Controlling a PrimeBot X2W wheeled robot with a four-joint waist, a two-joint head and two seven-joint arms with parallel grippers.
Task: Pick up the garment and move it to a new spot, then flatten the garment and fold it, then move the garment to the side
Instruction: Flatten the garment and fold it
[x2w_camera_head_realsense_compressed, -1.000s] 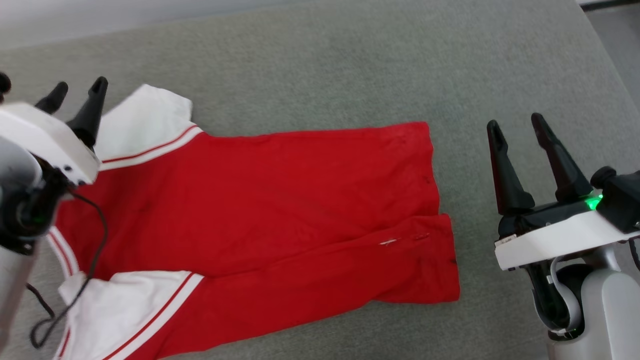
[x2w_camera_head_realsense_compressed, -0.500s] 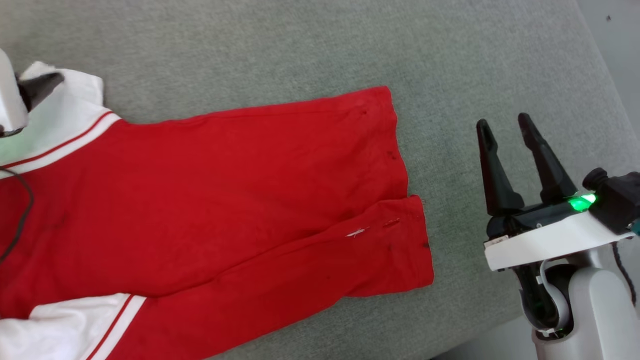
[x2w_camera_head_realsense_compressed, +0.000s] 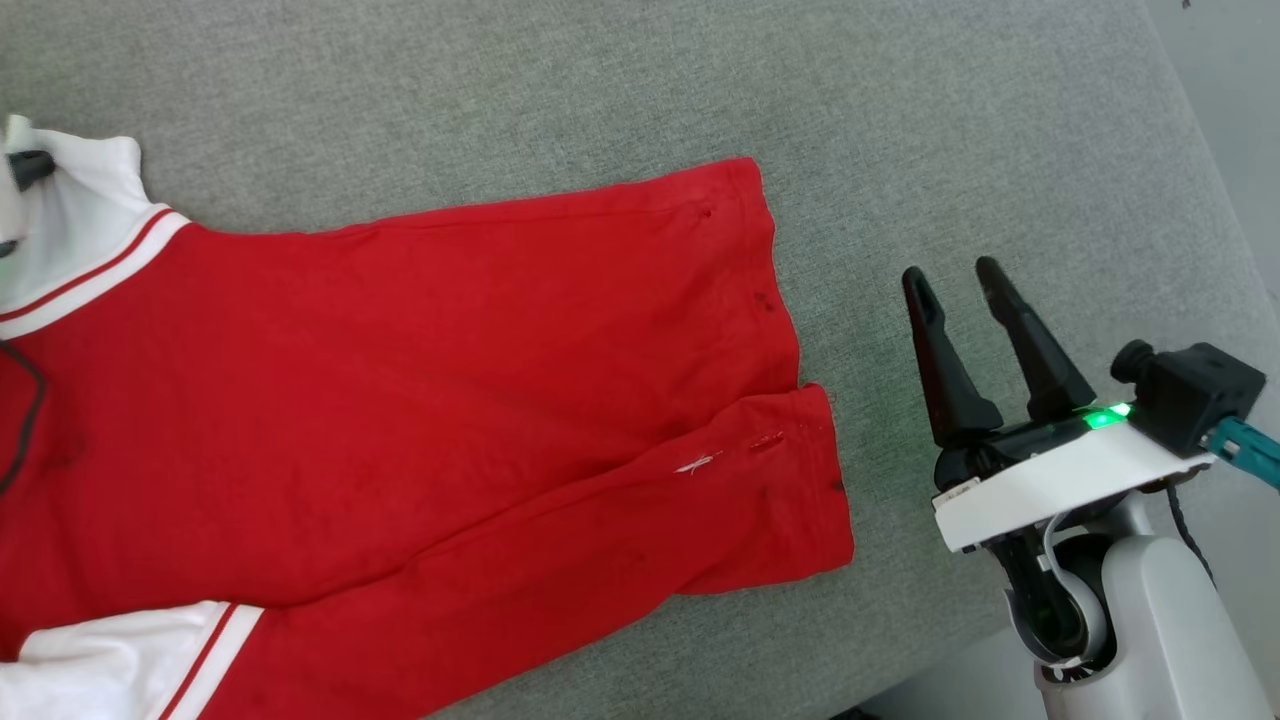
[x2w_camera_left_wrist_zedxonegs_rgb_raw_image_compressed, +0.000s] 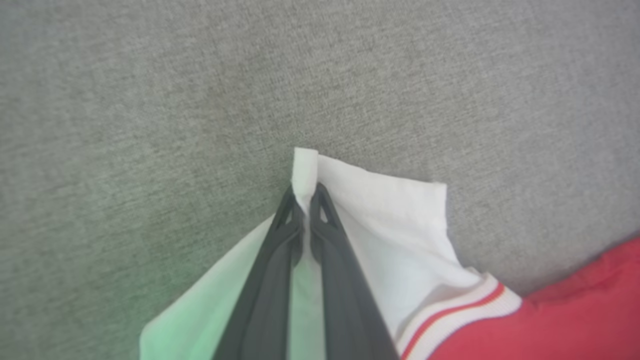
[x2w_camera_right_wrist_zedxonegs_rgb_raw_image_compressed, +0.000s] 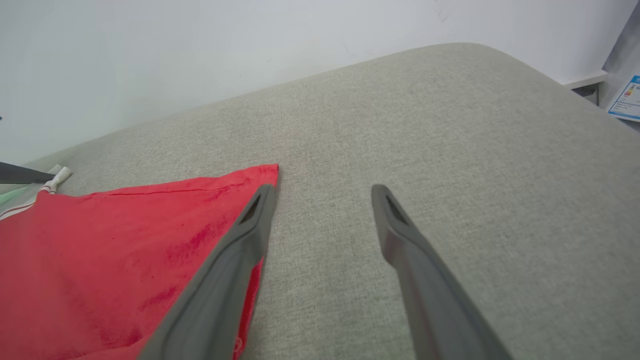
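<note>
Red stuff: spotted the garment (x2w_camera_head_realsense_compressed: 400, 380) flat, left gripper (x2w_camera_left_wrist_zedxonegs_rgb_raw_image_compressed: 305, 194) clamped on its white sleeve (x2w_camera_head_realsense_compressed: 70, 225) upper left, right gripper (x2w_camera_head_realsense_compressed: 950, 272) gaping lower right.

The garment (x2w_camera_head_realsense_compressed: 400, 380) lies spread on the padded surface (x2w_camera_head_realsense_compressed: 600, 90), sleeves to the left, hem to the right. The left pincer (x2w_camera_left_wrist_zedxonegs_rgb_raw_image_compressed: 305, 192) sits at the rear left sleeve (x2w_camera_left_wrist_zedxonegs_rgb_raw_image_compressed: 390, 220), its tips pinching that sleeve's corner. The right pincer (x2w_camera_head_realsense_compressed: 952, 270) stands right of the hem, apart from it, near the surface's right edge. A wall (x2w_camera_right_wrist_zedxonegs_rgb_raw_image_compressed: 200, 60) rises behind.
</note>
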